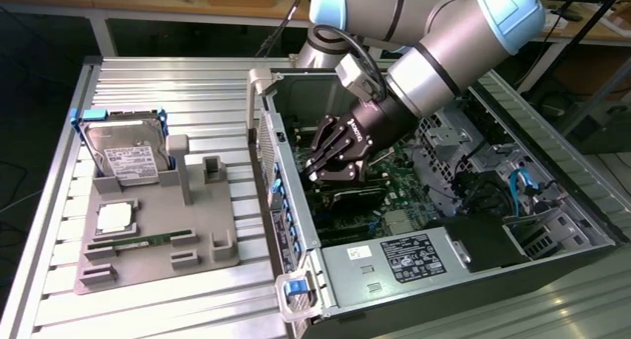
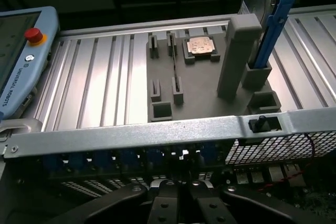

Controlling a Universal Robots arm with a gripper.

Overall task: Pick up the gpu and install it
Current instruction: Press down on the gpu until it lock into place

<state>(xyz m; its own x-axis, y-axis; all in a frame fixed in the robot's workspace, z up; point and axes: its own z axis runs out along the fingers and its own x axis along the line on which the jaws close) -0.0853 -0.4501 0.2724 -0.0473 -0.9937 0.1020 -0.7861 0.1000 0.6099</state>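
— Where's the gpu (image 1: 347, 193)?
— Down inside the computer case (image 1: 513, 269), on the motherboard, right under the tool (image 1: 333, 170), which is clenched tight over it.
— Risk?
— If the card sits skewed over its slot, pressing could jam it, I'd say.
— Anything nearby?
— The case's rear wall (image 2: 131, 132) crowds it at nine o'clock. On the worktop (image 1: 148, 73), the hard drive (image 1: 123, 151) stands in the grey fixture (image 1: 162, 239), well apart.
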